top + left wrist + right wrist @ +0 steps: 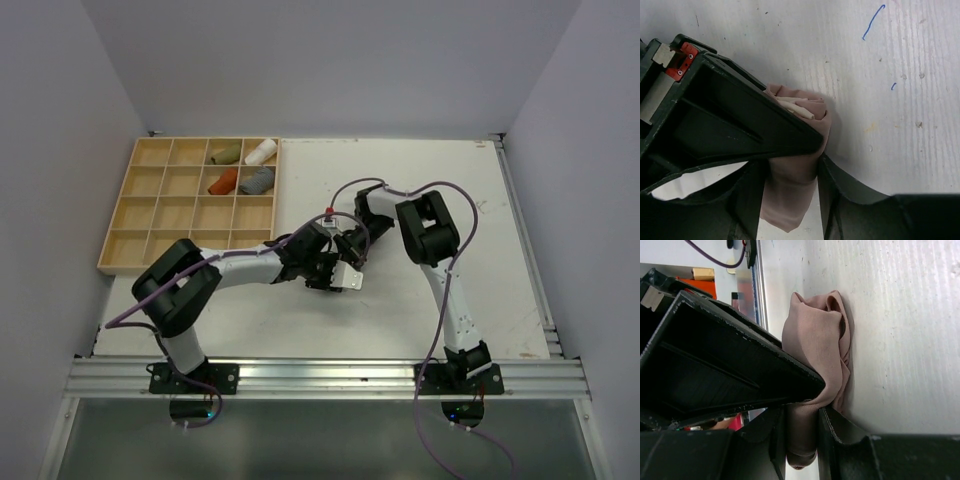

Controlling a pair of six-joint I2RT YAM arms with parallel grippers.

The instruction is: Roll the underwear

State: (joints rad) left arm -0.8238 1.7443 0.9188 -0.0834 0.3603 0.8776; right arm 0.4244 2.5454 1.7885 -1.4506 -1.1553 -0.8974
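The pale beige-pink underwear (802,107) is bunched into a tight roll on the white table, its end folds visible in the right wrist view (815,335). My left gripper (790,185) has the roll's lower part filling the gap between its fingers, pressed on both sides. From the opposite side my right gripper (801,435) is shut on the same roll. Both grippers meet at the table's middle, the left gripper (325,270) and the right gripper (350,245), and they hide the cloth from above. A rust-orange roll (222,182) lies in a tray compartment.
A wooden compartment tray (120,215) sits at the back left, holding olive (225,153), white (260,152) and grey-blue (257,180) rolls beside the rust-orange one. Blue pen marks (872,22) dot the table. Grey walls close in on three sides.
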